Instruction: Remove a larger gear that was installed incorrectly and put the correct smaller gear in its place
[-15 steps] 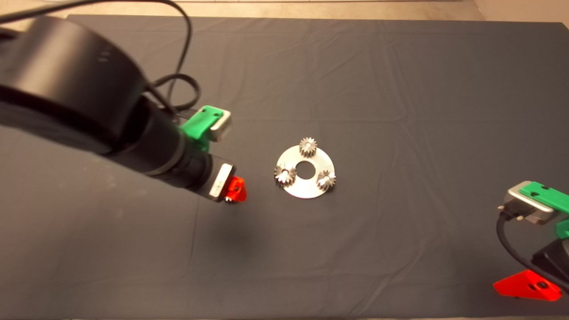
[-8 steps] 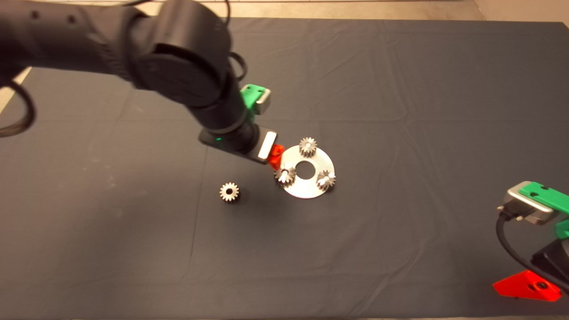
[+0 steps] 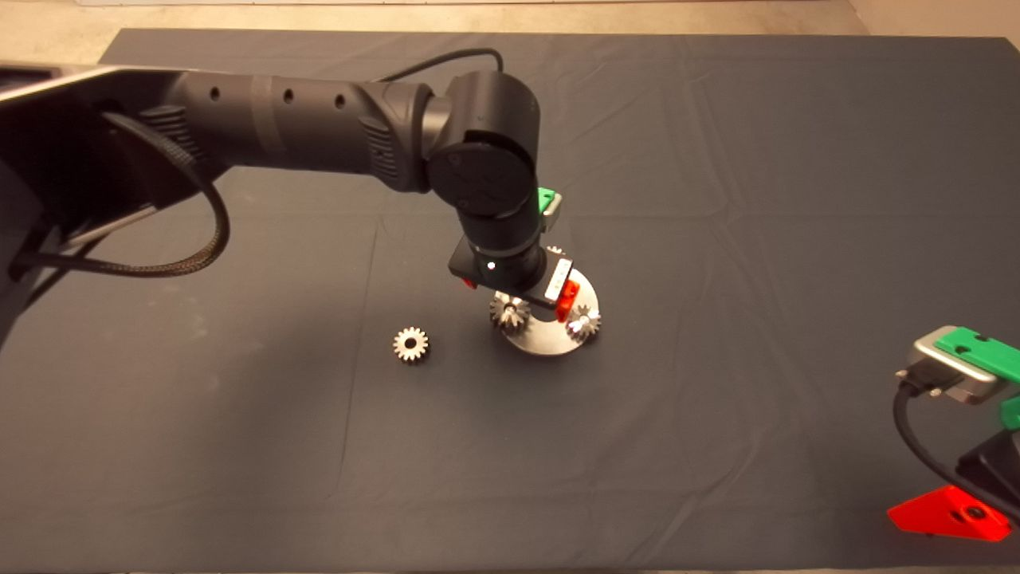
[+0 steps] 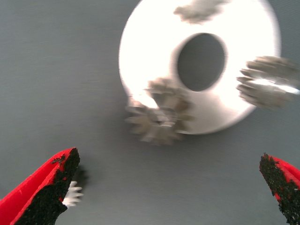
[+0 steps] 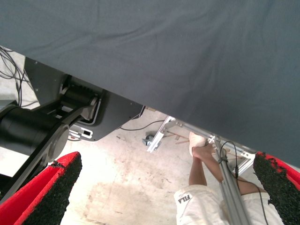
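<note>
A round silver plate [image 3: 550,344] [image 4: 154,47] carries three silver gears. The one on its near-left edge [image 3: 510,311] [image 4: 159,117] looks the widest, so I take it for the larger gear. Another gear [image 3: 584,323] [image 4: 269,86] sits at the near right. The third [image 4: 199,9] is mostly hidden under the arm in the head view. The smaller gear [image 3: 410,344] [image 4: 72,194] lies loose and flat on the mat, left of the plate. My left gripper [image 3: 518,291] [image 4: 168,183] hovers over the plate, open and holding nothing. My right gripper [image 3: 948,514] [image 5: 164,187] is parked at the lower right, open.
The dark mat [image 3: 717,199] covers the table. My black left arm [image 3: 319,119] stretches in from the left, above the mat. Past the mat's edge, the right wrist view shows the robot base [image 5: 56,117] and a person's leg [image 5: 201,164] on the floor.
My left arm swung right, from over the loose gear to above the plate. The loose gear came into view and has stayed where it lay. The right arm has not moved.
</note>
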